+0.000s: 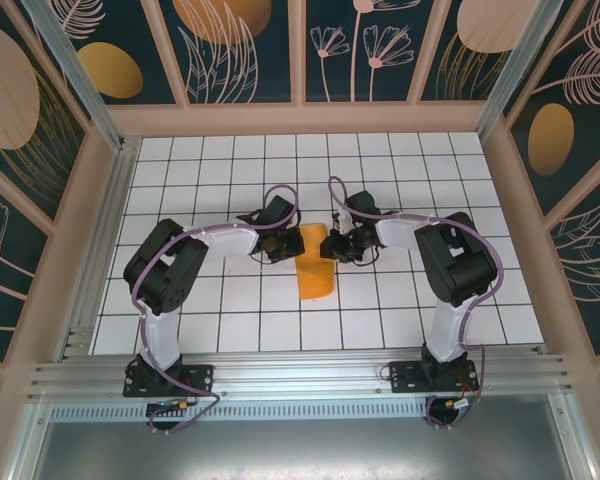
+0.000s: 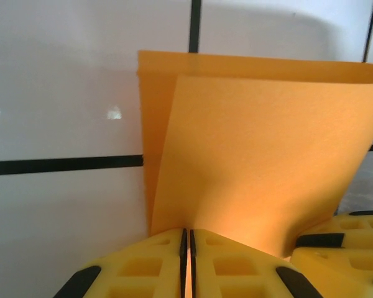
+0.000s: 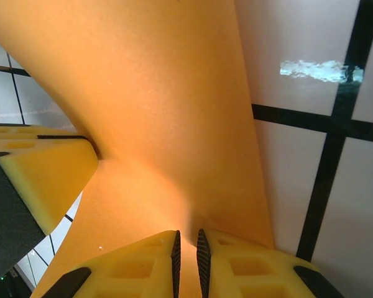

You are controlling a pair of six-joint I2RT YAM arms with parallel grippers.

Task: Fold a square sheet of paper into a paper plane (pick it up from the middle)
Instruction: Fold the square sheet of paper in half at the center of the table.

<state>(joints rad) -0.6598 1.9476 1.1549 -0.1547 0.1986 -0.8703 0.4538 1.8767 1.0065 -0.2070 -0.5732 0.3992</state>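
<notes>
White tiled tabletop (image 1: 230,320), dark floral wall panels (image 1: 240,50), aluminium rail (image 1: 300,375) along near edge

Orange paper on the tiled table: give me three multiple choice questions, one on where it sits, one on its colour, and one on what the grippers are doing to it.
1. Where is the sheet of paper?
A. between the left gripper and right gripper
B. left of both
C. right of both

2. What colour is it?
A. blue
B. orange
C. white

3. How are the grippers set?
A. both wide open above it
B. both part open over it
C. one shut, one well away

Answers: 1 A, the top view shows it between them. 2 B, it is plain orange throughout. 3 B, each wrist view shows a small gap between the fingers.
</notes>
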